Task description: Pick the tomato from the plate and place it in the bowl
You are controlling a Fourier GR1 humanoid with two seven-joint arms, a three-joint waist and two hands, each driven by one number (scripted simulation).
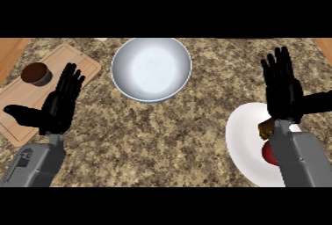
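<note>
A red tomato (268, 153) lies on the white plate (245, 136) at the right, mostly hidden behind my right forearm. Beside it on the plate a small brown piece (265, 129) shows. The large white bowl (152, 68) stands at the top centre of the counter. My right hand (283, 90) is open with fingers straight, hovering over the plate's far edge above the tomato. Over the cutting board at the left, my left hand (59, 102) is open, fingers up, resting.
A wooden cutting board (26, 94) lies at the left with a dark brown round cup (36, 74) on it. Wooden surfaces border the granite counter (162, 140) at both upper corners.
</note>
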